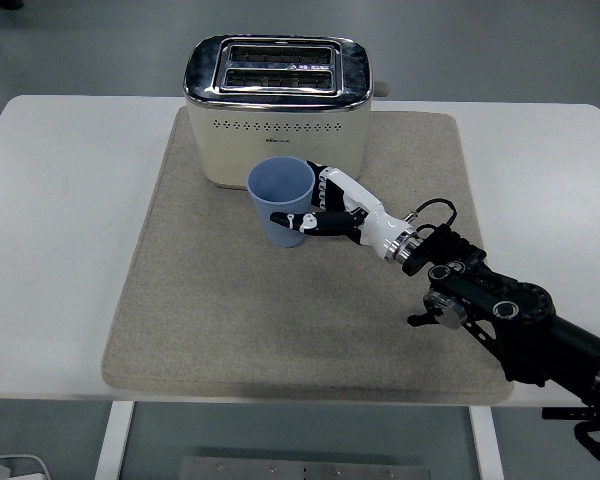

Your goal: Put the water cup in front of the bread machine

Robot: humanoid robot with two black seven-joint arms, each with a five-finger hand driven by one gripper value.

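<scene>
A light blue cup [280,198] stands upright on the beige mat [230,310], just in front of the cream toaster [277,105] with its chrome top. My right hand [325,212] reaches in from the lower right and its fingers wrap around the cup's right side, thumb across the front. Whether the cup's base rests on the mat or hangs just above it I cannot tell. The left arm is out of view.
The mat lies on a white table [50,220]. The toaster's lever [381,88] sticks out at its right end. My right forearm [500,310] crosses the mat's right front corner.
</scene>
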